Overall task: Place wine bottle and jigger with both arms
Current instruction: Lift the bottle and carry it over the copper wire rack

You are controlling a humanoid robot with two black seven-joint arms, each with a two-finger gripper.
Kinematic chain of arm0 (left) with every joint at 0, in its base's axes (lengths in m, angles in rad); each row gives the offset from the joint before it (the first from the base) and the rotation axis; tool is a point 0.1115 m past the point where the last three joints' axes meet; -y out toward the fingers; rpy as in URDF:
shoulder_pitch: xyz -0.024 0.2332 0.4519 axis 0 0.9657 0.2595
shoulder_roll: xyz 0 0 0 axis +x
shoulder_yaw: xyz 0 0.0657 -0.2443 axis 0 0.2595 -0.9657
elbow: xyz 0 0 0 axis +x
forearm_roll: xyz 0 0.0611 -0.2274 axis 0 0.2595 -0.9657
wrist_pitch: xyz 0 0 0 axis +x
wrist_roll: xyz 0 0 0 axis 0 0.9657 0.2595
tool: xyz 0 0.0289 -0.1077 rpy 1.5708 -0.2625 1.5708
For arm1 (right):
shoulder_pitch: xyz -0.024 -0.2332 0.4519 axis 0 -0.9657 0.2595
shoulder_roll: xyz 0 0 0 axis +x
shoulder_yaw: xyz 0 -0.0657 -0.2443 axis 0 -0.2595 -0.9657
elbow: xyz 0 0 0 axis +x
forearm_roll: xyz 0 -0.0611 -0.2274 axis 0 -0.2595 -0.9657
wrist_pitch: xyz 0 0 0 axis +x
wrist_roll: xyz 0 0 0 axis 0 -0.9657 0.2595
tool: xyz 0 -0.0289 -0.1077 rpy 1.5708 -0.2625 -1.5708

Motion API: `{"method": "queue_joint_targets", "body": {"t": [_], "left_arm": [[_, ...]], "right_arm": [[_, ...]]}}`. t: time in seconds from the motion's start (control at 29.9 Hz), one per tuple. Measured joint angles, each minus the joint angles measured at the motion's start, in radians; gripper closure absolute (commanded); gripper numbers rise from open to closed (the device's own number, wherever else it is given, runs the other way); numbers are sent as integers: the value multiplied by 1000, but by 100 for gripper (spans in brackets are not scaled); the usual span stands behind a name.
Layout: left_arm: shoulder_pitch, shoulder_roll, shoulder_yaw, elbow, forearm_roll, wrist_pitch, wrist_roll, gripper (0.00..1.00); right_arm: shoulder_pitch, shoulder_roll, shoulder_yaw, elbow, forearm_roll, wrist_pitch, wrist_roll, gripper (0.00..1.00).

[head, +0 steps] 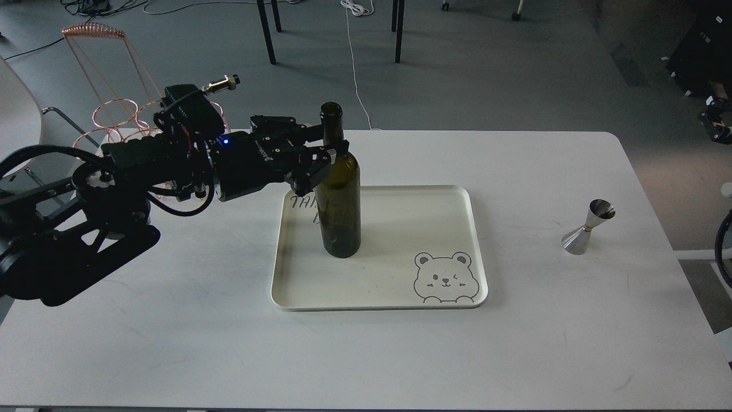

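The wine bottle (pixel 341 212), dark olive green, stands upright on the left part of the cream tray (pixel 389 280). My left gripper (pixel 329 141) reaches in from the left at the base of the bottle's neck. One finger is in front of the neck and the other behind it, both closed in against the glass. The jigger (pixel 588 227), small and silver, stands on the table well right of the tray, with nothing touching it. My right gripper is mostly out of view; only a black part of it and a loop of black cable (pixel 721 246) show at the right edge.
The tray has a bear drawing (pixel 445 277) at its front right corner. A copper wire rack (pixel 114 109) stands behind my left arm at the table's far left. The white table (pixel 366 355) ends close to the right of the jigger.
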Motion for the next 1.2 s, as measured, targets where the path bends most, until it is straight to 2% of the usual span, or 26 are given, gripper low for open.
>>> {"method": "queue_joint_targets", "body": {"t": [0.3, 0.47, 0.6, 0.87, 1.0, 1.2], "left_arm": [[-2, 12, -10, -4, -3, 3, -1, 79], [-6, 39, -19, -18, -8, 104, -3, 78], [-10, 104, -21, -21, -37, 155, -6, 79], [-39, 263, -32, -24, -178, 167, -4, 79], [-70, 320, -35, 6, -208, 167, -6, 81], [-120, 344, -33, 119, -226, 159, -12, 81]], "right_arm": [[1, -2, -1, -1, 0, 0, 0, 1], [1, -10, -1, -2, 0, 0, 0, 1], [1, -10, -2, -1, 0, 0, 0, 1], [1, -11, -2, 0, 0, 0, 0, 1], [6, -11, -3, 0, 0, 0, 0, 1], [10, -12, -5, 0, -1, 0, 0, 1]]}}
